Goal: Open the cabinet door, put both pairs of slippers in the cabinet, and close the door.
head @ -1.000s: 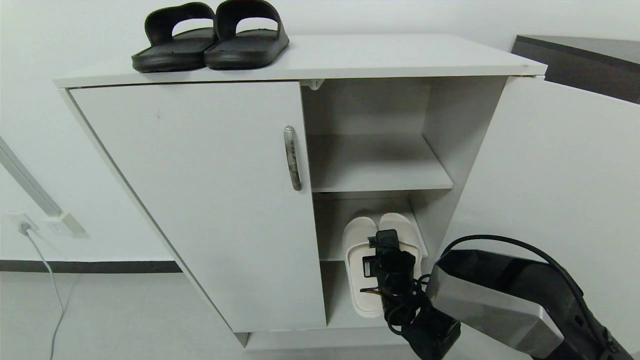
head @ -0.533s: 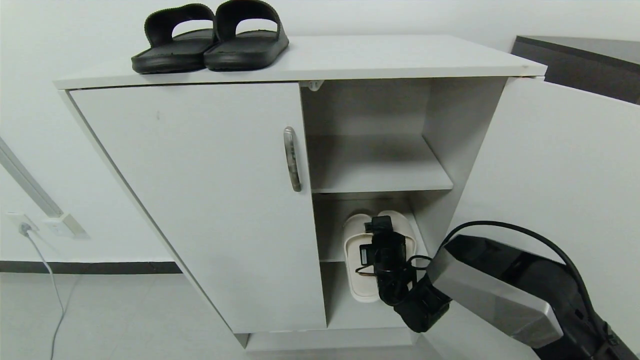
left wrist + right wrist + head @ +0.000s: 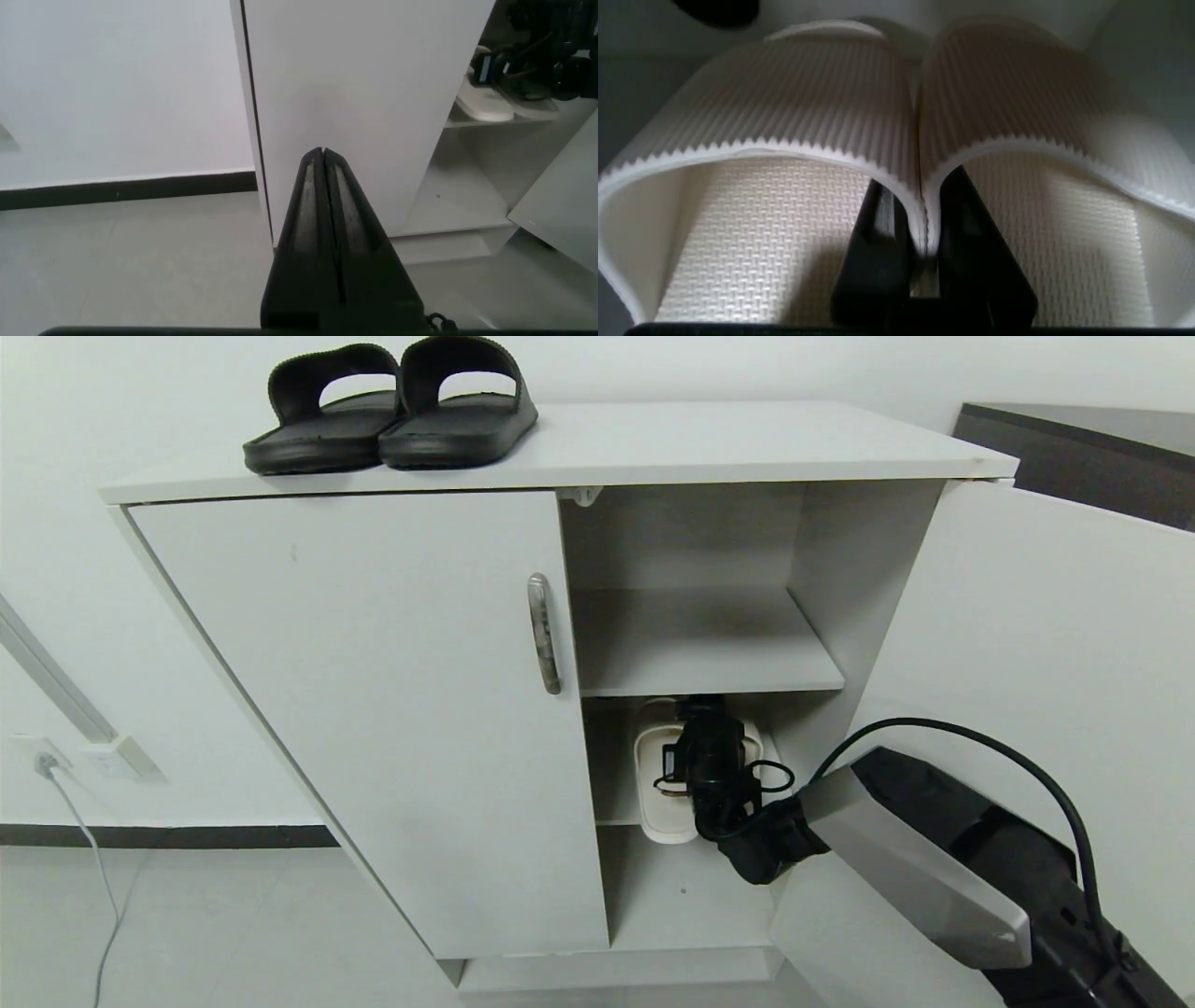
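Observation:
The white cabinet (image 3: 560,443) has its right door (image 3: 1036,644) swung open and its left door (image 3: 373,709) shut. A pair of black slippers (image 3: 392,406) sits on the cabinet top at the left. My right gripper (image 3: 920,257) is shut on the white slippers (image 3: 906,140), pinching their two inner straps together. In the head view it (image 3: 705,747) holds the white slippers (image 3: 653,784) on the middle shelf (image 3: 611,814), under the upper shelf (image 3: 709,653). My left gripper (image 3: 322,201) is shut and holds nothing, low over the floor in front of the left door (image 3: 364,93).
The upper shelf is bare. The bottom compartment (image 3: 681,896) below the slippers holds nothing. A wall socket with a cable (image 3: 42,761) sits low at the left. The open right door stands close beside my right arm. Grey floor (image 3: 131,252) lies in front.
My right arm has pushed deeper into the cabinet, carrying the white slippers up and inward from the shelf's front edge toward its back. The left arm and black slippers stay put.

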You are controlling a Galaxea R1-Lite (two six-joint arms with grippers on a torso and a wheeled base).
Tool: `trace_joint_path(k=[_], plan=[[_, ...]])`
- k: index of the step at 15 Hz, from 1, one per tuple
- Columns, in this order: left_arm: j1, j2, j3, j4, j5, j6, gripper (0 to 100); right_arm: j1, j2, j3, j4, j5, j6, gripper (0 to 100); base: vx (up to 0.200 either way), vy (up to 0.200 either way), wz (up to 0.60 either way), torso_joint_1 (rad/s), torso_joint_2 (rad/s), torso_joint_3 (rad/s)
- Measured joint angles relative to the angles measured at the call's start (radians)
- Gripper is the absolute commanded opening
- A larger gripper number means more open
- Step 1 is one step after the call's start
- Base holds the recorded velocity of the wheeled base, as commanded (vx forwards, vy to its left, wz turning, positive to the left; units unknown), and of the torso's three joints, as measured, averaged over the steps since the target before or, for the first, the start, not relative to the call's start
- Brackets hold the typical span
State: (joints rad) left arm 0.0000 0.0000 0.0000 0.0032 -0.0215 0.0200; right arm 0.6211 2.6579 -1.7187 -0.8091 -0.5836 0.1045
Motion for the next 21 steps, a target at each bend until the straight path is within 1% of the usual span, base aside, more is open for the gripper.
trace_joint_path(k=[6,13,14,19,21], plan=[[0.000,0.000,0.000,0.000,0.000,0.000,0,-0.023,0.063,-0.069,-0.057,0.003,-0.077,0,0.000,0.000,0.00,0.000,0.00,0.000],[0.000,0.000,0.000,0.000,0.000,0.000,0,-0.045,0.106,-0.103,-0.054,0.016,-0.079,0,0.000,0.000,0.00,0.000,0.00,0.000],[0.000,0.000,0.000,0.000,0.000,0.000,0,-0.046,0.111,-0.106,-0.054,0.017,-0.079,100,0.000,0.000,0.00,0.000,0.00,0.000],[0.000,0.000,0.000,0.000,0.000,0.000,0,-0.049,0.119,-0.098,-0.059,0.015,-0.078,100,0.000,0.000,0.00,0.000,0.00,0.000],[0.000,0.000,0.000,0.000,0.000,-0.001,0,-0.050,0.111,-0.069,-0.075,0.013,-0.077,100,0.000,0.000,0.00,0.000,0.00,0.000]])
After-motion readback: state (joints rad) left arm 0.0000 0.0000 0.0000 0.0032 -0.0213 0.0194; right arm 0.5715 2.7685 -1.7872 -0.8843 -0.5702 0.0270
